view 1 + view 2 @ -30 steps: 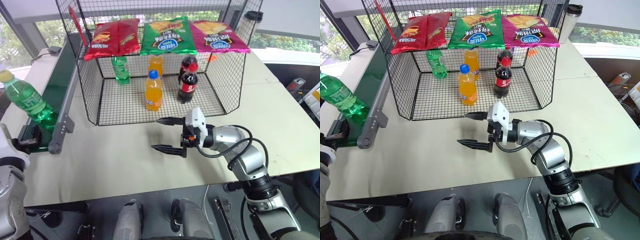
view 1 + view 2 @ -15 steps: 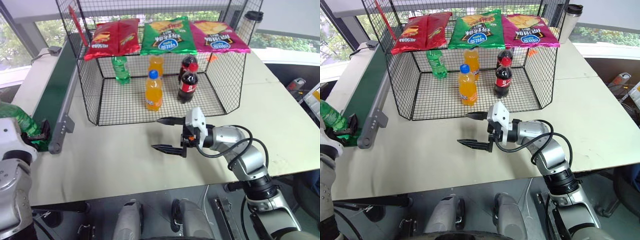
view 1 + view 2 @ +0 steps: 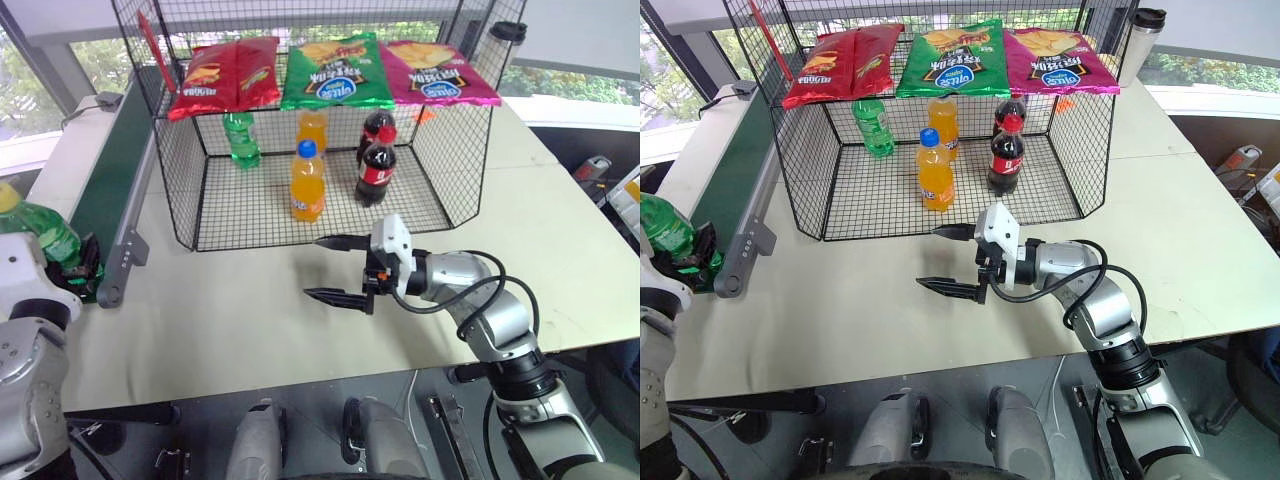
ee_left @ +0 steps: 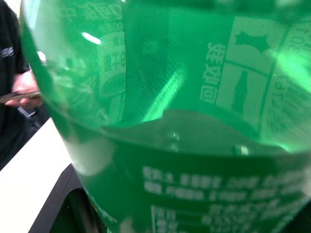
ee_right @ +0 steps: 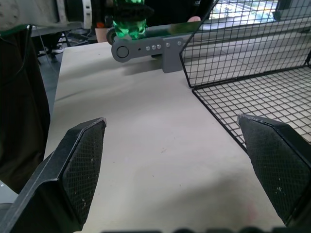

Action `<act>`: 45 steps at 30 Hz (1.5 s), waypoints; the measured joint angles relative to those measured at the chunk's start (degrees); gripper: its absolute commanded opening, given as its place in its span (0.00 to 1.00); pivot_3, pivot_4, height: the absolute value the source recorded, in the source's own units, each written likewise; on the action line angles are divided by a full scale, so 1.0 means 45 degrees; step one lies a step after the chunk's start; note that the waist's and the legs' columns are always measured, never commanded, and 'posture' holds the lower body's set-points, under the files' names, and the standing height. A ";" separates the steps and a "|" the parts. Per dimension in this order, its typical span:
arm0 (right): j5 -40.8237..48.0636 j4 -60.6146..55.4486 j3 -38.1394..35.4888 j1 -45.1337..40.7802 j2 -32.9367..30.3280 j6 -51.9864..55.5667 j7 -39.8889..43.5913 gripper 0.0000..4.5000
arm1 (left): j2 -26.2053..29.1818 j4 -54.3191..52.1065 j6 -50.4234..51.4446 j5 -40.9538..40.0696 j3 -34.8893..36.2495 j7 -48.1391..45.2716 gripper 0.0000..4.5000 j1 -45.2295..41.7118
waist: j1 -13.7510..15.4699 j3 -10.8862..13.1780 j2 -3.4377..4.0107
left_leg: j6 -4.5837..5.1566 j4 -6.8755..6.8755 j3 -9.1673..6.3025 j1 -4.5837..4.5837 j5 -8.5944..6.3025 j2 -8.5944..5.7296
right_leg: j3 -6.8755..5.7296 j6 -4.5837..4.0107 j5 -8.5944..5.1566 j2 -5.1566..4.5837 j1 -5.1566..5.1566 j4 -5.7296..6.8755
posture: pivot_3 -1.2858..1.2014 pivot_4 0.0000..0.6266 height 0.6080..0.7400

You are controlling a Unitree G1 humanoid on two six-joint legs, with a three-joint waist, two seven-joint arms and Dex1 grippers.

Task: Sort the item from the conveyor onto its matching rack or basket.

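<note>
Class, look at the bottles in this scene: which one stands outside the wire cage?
The green soda bottle with the yellow cap, at the near end of the conveyor, gripped by the left hand. The others stand inside the black wire cage.

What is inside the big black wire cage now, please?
Inside the black wire-mesh cage stand a green soda bottle, two orange soda bottles one behind the other, and two dark cola bottles. The chip bags hanging at the top cover the rear bottles' caps.
</note>
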 measured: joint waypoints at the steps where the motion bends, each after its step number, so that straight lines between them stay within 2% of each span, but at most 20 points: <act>1: 0.0001 -0.0044 0.0000 0.0001 -0.0016 0.0042 -0.0001 1.00 | 0.0174 -0.0302 0.0260 -0.0249 -0.0004 -0.0038 0.62 -0.0021 | 0.0002 0.0000 -0.0001 | 0.0000 0.0000 -0.0002 -0.0001 0.0000 0.0001 | -0.0001 0.0000 0.0000 0.0002 -0.0002 0.0000 | 0.52 0.24 1.00; 7: -0.0010 -0.0251 -0.0006 0.0004 -0.0069 0.0095 -0.0219 1.00 | 0.0650 -0.1588 0.1381 -0.1557 -0.0481 0.0004 0.62 -0.1389 | 0.0006 0.0001 0.0000 | 0.0000 0.0001 0.0000 0.0001 0.0000 -0.0003 | 0.0003 0.0000 0.0001 0.0001 0.0005 0.0000 | 0.52 0.24 1.00; 12: -0.0458 0.0090 -0.0012 -0.0057 0.0177 0.0210 -0.1257 1.00 | 0.0304 -0.1626 0.1583 -0.1554 -0.2776 0.0134 0.62 -0.2421 | 0.0008 0.0001 -0.0001 | 0.0000 0.0000 0.0001 -0.0002 0.0000 -0.0004 | 0.0002 0.0005 0.0003 0.0008 0.0004 0.0000 | 0.52 0.24 1.00; 15: -0.0784 0.0283 -0.0009 -0.0170 0.0155 0.0244 -0.1663 1.00 | -0.0382 -0.0903 0.1263 -0.0932 -0.4530 0.0282 0.62 -0.3228 | 0.0032 -0.0001 -0.0003 | 0.0000 0.0002 -0.0001 -0.0001 0.0001 -0.0009 | 0.0002 0.0006 0.0005 0.0009 0.0009 -0.0001 | 0.52 0.24 1.00; 19: -0.1398 0.0817 0.0035 -0.0291 0.0111 0.0261 -0.2102 1.00 | -0.1246 0.0937 0.0106 0.0754 -0.7025 0.0620 0.62 -0.4306 | 0.0009 0.0000 -0.0002 | 0.0001 0.0000 0.0005 0.0000 0.0001 -0.0012 | 0.0003 0.0009 0.0004 0.0009 0.0012 -0.0005 | 0.52 0.24 1.00; 23: -0.2068 0.1299 0.0076 -0.0330 -0.0007 0.0258 -0.2507 1.00 | -0.2030 0.2927 -0.0981 0.2309 -0.8445 0.0953 0.62 -0.4960 | -0.0004 0.0001 0.0000 | 0.0001 -0.0016 0.0005 -0.0008 0.0001 -0.0006 | 0.0001 0.0010 0.0005 0.0019 -0.0013 0.0001 | 0.52 0.24 1.00; 30: -0.2752 0.1339 0.0179 -0.0363 -0.0102 0.0428 -0.2798 1.00 | -0.2926 0.6619 -0.3073 0.3685 -0.8582 0.1543 0.62 -0.6096 | 0.0011 0.0001 0.0000 | 0.0001 -0.0010 0.0008 -0.0011 0.0001 -0.0004 | 0.0000 0.0013 0.0007 0.0018 -0.0012 -0.0001 | 0.52 0.24 1.00; 44: -0.2891 0.1301 0.0269 -0.0363 -0.0082 0.0933 -0.2954 1.00 | -0.3530 1.0542 -0.5207 0.4056 -0.8015 0.1571 0.62 -0.7649 | 0.0008 0.0001 0.0000 | 0.0002 -0.0009 0.0012 -0.0012 0.0002 -0.0005 | -0.0003 0.0016 0.0009 0.0014 -0.0009 -0.0002 | 0.52 0.24 1.00; 45: -0.2890 0.1298 0.0269 -0.0363 -0.0082 0.0984 -0.2955 1.00 | -0.3547 1.0703 -0.5264 0.4055 -0.8011 0.1525 0.73 -0.7665 | 0.0001 0.0001 0.0000 | 0.0002 -0.0009 0.0012 -0.0012 0.0002 -0.0005 | -0.0003 0.0016 0.0009 0.0014 -0.0010 -0.0002 | 0.52 0.24 1.00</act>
